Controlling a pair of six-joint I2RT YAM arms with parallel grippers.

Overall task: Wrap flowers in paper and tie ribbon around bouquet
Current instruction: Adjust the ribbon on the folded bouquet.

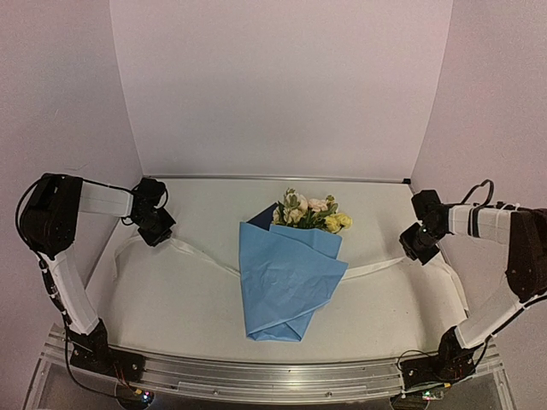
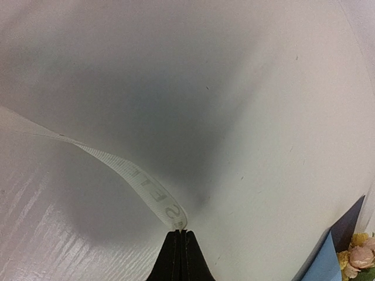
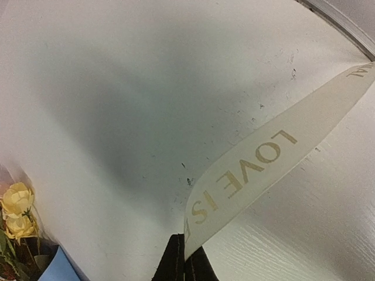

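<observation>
The paper (image 1: 286, 286) is folded into a blue cone around the flowers (image 1: 309, 210), lying at the table's middle with the blooms toward the back. The off-white ribbon (image 1: 192, 252) passes under the cone and comes out on both sides. My left gripper (image 1: 156, 235) is shut on the ribbon's left stretch, which rises from the closed tips (image 2: 180, 232) as a printed band (image 2: 140, 181). My right gripper (image 1: 416, 249) is shut on the right stretch; the ribbon (image 3: 269, 158), lettered "LOVE IS", is pinched between the tips (image 3: 186, 240). Flowers (image 3: 16, 205) and paper (image 2: 325, 263) show at the wrist views' edges.
White walls close the table in at the back and sides, with a metal strip (image 1: 273, 178) along the back edge. An aluminium rail (image 1: 273, 376) carrying both arm bases runs along the front. Slack ribbon ends trail near the left (image 1: 120, 252) and right (image 1: 453, 286) table edges.
</observation>
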